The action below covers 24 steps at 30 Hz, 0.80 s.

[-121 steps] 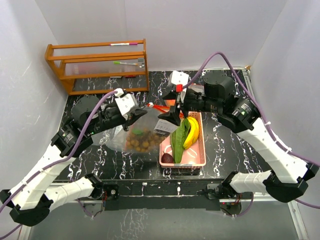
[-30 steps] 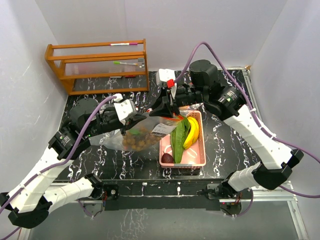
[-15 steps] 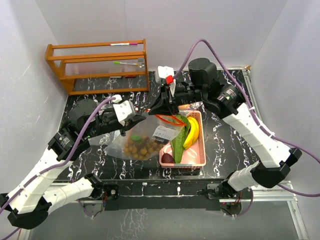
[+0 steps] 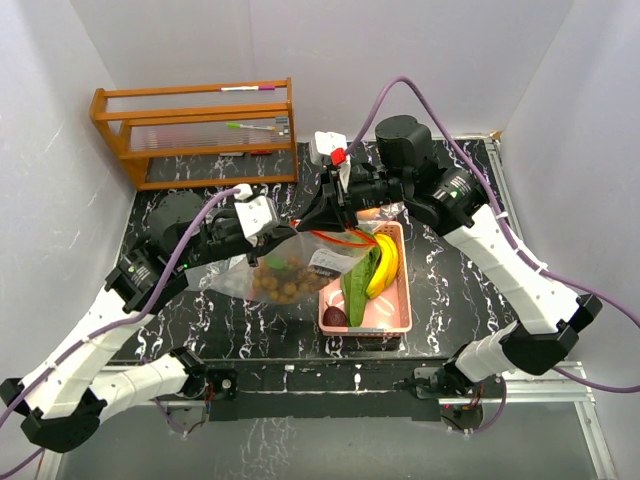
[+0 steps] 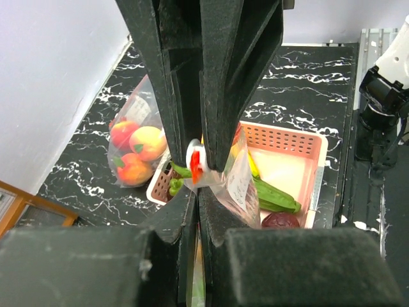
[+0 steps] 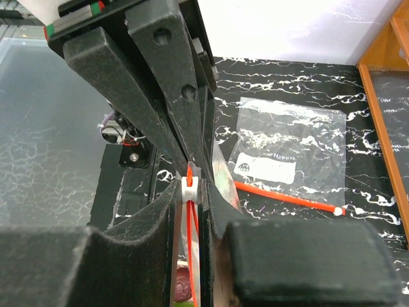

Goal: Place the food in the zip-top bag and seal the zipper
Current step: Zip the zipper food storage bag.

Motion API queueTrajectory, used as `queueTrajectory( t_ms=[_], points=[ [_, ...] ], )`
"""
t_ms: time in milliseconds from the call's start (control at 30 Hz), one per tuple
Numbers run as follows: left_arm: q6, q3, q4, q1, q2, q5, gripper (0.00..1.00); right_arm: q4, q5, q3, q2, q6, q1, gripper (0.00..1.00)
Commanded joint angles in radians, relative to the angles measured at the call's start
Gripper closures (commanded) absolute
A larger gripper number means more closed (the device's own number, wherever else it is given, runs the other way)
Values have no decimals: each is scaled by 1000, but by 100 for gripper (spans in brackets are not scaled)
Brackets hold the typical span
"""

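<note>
left gripper (image 4: 278, 228): clenched on the top edge of the zip-top bag (image 4: 262, 285) | right gripper (image 4: 322, 222): clenched on the white slider (image 6: 187, 187) of the bag's orange zipper | bag: strung between both grippers; longan bunch (image 4: 283, 280) inside; just left of the pink basket (image 4: 404, 300) | basket: bananas (image 4: 386, 262); cucumbers (image 4: 357, 280); dark purple fruit (image 4: 335, 317)
</note>
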<state>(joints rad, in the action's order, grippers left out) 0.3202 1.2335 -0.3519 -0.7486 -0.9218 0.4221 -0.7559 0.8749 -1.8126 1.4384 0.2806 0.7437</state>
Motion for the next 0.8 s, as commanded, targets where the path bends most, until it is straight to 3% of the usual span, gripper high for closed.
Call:
queueTrajectory(
  t_ms=[0,100,133,200,400,767],
  points=[
    [15,53,23,1,-31,81,96,35,23,-30,-13,-18,-3,87],
    [16,56,19,2,-38,109,85,36,19,-30,-18,-21,-3,87],
    [15,54,22,2,-38,112,87,36,17,-29,-19,-21,-3,87],
    [14,49,30,2,-33,114,100,35,10,-28,-22,-21,-3,87],
    [8,38,61,2,-7,131,100,39,-36,-8,-32,-25,-3,87],
    [-41,63,89,2,4,-75,100,27,-160,63,-67,-18,-4,87]
  ],
)
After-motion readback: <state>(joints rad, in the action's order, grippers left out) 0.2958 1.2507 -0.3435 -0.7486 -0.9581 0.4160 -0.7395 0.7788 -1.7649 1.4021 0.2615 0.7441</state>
